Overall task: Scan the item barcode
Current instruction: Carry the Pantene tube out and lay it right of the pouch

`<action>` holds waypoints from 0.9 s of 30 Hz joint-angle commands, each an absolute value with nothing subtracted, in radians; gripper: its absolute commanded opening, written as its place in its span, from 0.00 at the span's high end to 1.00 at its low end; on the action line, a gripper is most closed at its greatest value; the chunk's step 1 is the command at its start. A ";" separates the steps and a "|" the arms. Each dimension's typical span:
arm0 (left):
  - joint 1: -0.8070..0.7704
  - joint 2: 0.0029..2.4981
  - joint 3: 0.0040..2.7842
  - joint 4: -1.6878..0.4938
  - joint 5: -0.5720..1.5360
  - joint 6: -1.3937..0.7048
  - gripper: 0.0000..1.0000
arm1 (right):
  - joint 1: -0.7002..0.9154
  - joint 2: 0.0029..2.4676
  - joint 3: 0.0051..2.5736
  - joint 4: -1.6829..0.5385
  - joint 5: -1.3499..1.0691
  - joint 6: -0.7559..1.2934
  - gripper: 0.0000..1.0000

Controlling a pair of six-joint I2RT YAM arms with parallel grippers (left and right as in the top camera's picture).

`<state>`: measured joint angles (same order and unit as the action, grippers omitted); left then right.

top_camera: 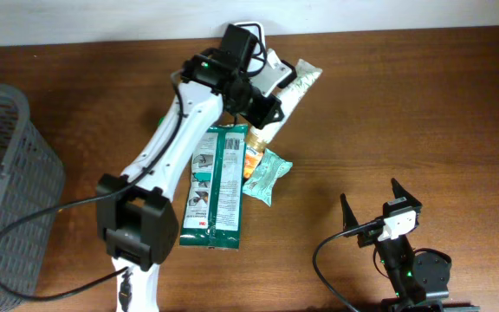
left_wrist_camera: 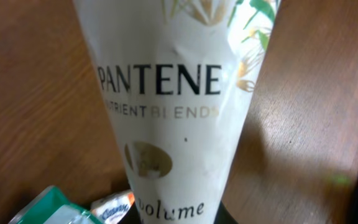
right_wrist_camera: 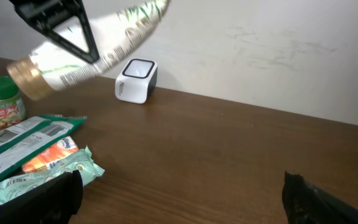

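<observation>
A white Pantene tube [top_camera: 300, 82] with green leaf print and a gold cap [right_wrist_camera: 27, 78] is held slanted above the table, with my left gripper [top_camera: 262, 108] shut on it near the cap end. The tube [left_wrist_camera: 166, 112] fills the left wrist view, label facing the camera, and no barcode shows there. The small white and black scanner [right_wrist_camera: 137, 79] stands on the table at the back by the wall, just beyond the tube [right_wrist_camera: 104, 53]. The scanner [top_camera: 271, 74] is partly covered by the arm from overhead. My right gripper [top_camera: 379, 204] stands open and holds nothing, at the front right.
A long green packet [top_camera: 219, 186], an orange tissue pack [top_camera: 254, 160] and a mint green packet [top_camera: 267, 176] lie below the held tube. A green-lidded jar [right_wrist_camera: 2, 106] stands beside them. A grey mesh basket [top_camera: 7, 191] is at the left edge.
</observation>
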<state>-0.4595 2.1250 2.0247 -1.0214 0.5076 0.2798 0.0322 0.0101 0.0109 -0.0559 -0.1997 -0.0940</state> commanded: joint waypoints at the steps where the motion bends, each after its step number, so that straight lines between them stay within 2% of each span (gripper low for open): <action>1: -0.500 2.170 2.045 -1.004 0.527 0.256 0.93 | 0.026 0.004 0.006 -0.061 -0.202 -0.097 0.02; 8: -0.608 2.227 2.045 -1.007 0.524 0.195 0.94 | 0.026 0.004 0.006 -0.061 -0.202 -0.097 0.02; 10: -0.630 2.229 2.045 -1.008 0.465 0.195 0.93 | 0.026 0.004 0.006 -0.061 -0.202 -0.097 0.02; 17: -0.641 2.276 2.045 -1.006 0.452 0.157 0.91 | 0.026 0.004 0.006 -0.061 -0.202 -0.097 0.02; 19: -0.641 2.300 2.045 -1.003 0.452 0.157 0.88 | 0.026 0.004 0.006 -0.061 -0.202 -0.097 0.02; 21: -0.641 2.309 2.045 -1.003 0.452 0.157 0.78 | 0.026 0.004 0.006 -0.061 -0.202 -0.097 0.02; 22: -0.641 2.309 2.045 -1.003 0.452 0.157 0.70 | 0.026 0.004 0.006 -0.061 -0.202 -0.097 0.02; 23: -0.641 2.309 2.045 -1.003 0.452 0.157 0.58 | 0.026 0.004 0.006 -0.061 -0.202 -0.097 0.02; 24: -0.641 2.309 2.045 -1.008 0.452 0.153 0.01 | 0.026 0.004 0.006 -0.061 -0.202 -0.097 0.02; 27: -0.641 2.303 2.049 -1.007 0.451 0.143 0.01 | 0.026 0.004 0.006 -0.061 -0.202 -0.097 0.02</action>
